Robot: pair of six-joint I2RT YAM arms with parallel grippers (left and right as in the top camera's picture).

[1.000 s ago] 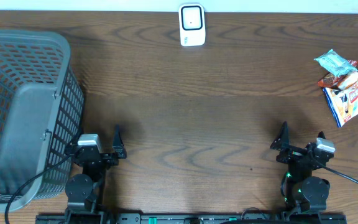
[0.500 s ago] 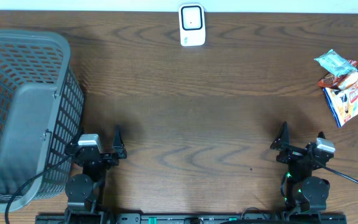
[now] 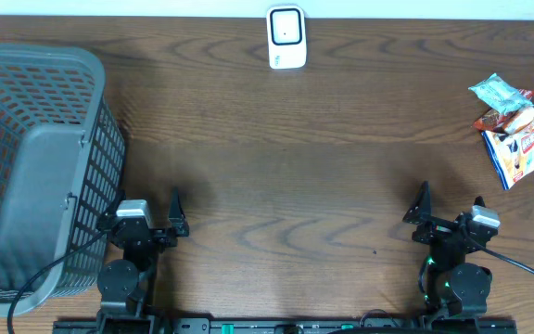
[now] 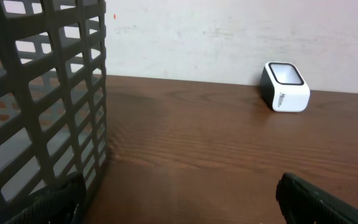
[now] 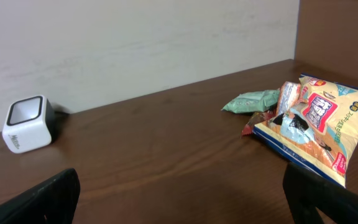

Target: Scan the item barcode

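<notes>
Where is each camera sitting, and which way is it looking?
Overhead: above the table, looking straight down; both arms show at the near edge, with the left hand and right hand open.
Left wrist: low on the left arm, facing the far wall; sees the basket and scanner; its fingers poke in at the bottom.
Right wrist: low on the right arm, facing the same wall; sees the scanner and snack bags; its fingers fill the bottom corners.
Shared: both wrist views show the scanner.
</notes>
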